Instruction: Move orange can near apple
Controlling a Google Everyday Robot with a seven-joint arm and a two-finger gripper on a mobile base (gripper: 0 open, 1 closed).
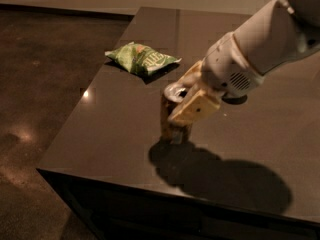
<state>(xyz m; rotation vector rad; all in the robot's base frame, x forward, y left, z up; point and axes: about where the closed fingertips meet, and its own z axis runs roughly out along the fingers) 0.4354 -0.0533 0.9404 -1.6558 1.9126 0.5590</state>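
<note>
Can (166,123) is held upright just above the surface (115,134), in the front half, left of centre and a bit back from the front edge. Brownish-orange side, silver top with the opening showing at the rim. Its base is above a dark shadow (225,179) that spreads right and forward across the surface.

Gripper (179,103) is at the can, coming in from the upper right. Jaws closed on the can: one cream finger (196,108) lies across the can's front right side, the other sits behind the rim on the far side, mostly hidden. Only the can's left side and part of the top stay visible.

Arm (265,39), white and bulky, runs from the gripper up to the top right corner, with a small vent grille on the wrist housing. A dark patch sits on the surface just behind the wrist; cannot tell what it is.

Green bag (142,59), crumpled snack type, lies flat near the left edge, behind and left of the can, well apart from it.

Surface is dark and glossy, with a light glare spot near the left edge. Brown polished floor (40,84) to the left, pale wall strip at the top.
</note>
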